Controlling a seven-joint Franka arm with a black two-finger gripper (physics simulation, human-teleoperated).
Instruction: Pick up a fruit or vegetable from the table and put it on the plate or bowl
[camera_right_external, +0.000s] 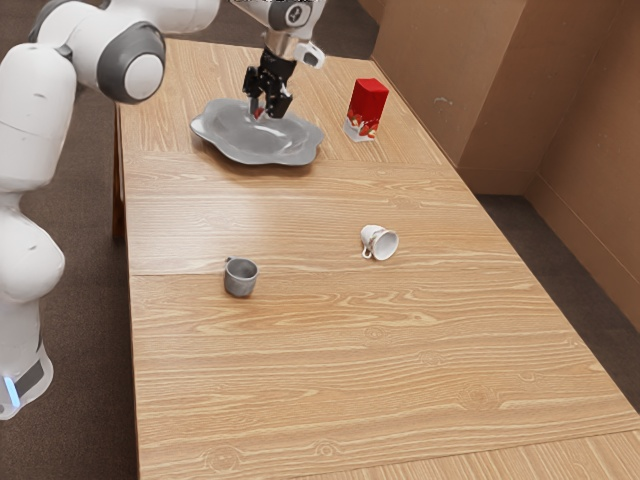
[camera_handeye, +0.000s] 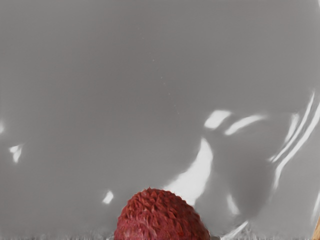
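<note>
A dark red, bumpy lychee (camera_handeye: 161, 216) lies on the grey plate (camera_handeye: 150, 100) right under my hand in the wrist view. In the exterior view the wavy-rimmed grey plate (camera_right_external: 225, 137) sits at the far end of the table. My black gripper (camera_right_external: 268, 106) hangs low over the plate's middle. Its fingers stand apart, wider than the fruit, so it is open. The fruit itself is partly hidden by the fingers in the exterior view.
A red box (camera_right_external: 367, 108) stands to the exterior view's right of the plate. A grey cup (camera_right_external: 241, 277) stands upright mid-table, and a white cup (camera_right_external: 379, 242) lies on its side to its right. Cardboard-brown walls (camera_right_external: 520, 90) close off the right side.
</note>
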